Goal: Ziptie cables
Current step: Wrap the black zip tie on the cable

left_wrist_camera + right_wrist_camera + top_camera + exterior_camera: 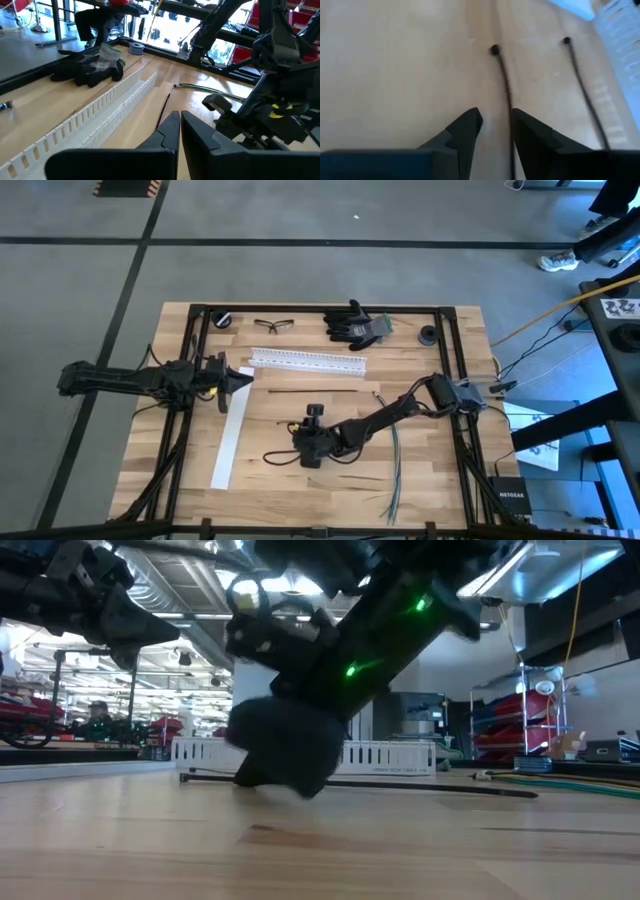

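Right gripper (pixel 492 130) is being held low over the wooden table (pixel 420 490), its fingers spread a little, with one thin dark zip tie being seen running out from the gap and lying close along the inner edge of one finger. Nothing is yet being pinched. That zip tie's long axis is being kept roughly in line with the gripper's reach, so the coming close is judged to turn on the zip tie being centred between the fingers instead of just beside one.

A second zip tie is being shown lying beside the first, apart from it and near the white slotted rail (pixel 622 45). In the high view the right gripper (pixel 311 442) is being seen near the table's middle, with a bundle of cables (pixel 394 470) lying well apart toward the right arm's base.

Farther off, the left gripper (pixel 232 377) is being moved with fingers almost pressed together, at the end of the flat white strip (pixel 232 435) and near the rail (pixel 308 360). The right arm is being judged far nearer the cables. Gloves (pixel 355 325) and safety glasses (pixel 273 325) are lying at the far edge.
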